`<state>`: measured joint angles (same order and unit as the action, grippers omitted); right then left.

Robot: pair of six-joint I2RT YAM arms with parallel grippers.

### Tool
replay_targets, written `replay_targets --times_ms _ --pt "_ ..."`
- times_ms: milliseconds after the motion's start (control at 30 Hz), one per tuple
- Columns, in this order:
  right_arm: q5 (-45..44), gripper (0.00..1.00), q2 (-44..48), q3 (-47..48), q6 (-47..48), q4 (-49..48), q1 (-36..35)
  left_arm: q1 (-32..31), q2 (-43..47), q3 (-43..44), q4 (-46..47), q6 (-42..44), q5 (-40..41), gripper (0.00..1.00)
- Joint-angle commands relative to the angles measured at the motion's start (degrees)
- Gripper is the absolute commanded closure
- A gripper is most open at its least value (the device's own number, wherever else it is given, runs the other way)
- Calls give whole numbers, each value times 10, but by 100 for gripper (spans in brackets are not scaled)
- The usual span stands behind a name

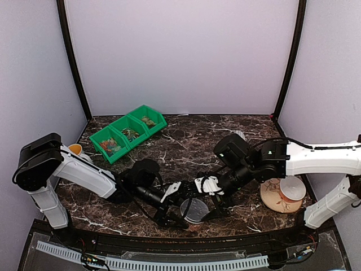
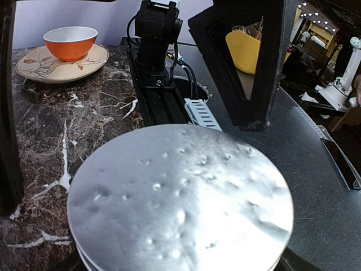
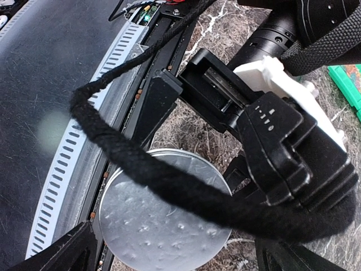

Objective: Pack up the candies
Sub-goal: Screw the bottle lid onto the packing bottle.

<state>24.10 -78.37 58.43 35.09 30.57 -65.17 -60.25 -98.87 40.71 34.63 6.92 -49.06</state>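
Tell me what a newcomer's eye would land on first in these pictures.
The left gripper and the right gripper meet at the near middle of the dark marble table, both open around a round container with a dimpled silvery top. At the back left, green bins holding the candies stand out brightly.
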Motion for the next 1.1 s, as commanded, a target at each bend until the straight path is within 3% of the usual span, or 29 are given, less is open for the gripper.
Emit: replay_targets --times_ms 0,633,967,1067 --pt "26 2 -6 -13 -7 -28 -5 -1 28 -5 26 5 -26 31" --pt "41 3 -31 -28 -34 -75 -5 -4 28 -3 20 11 -33 31" --pt "50 14 -34 -29 -50 -86 -4 -6 21 2 14 12 -17 31" --pt "48 23 -39 -31 -61 -90 -5 -6 21 4 12 11 13 31"
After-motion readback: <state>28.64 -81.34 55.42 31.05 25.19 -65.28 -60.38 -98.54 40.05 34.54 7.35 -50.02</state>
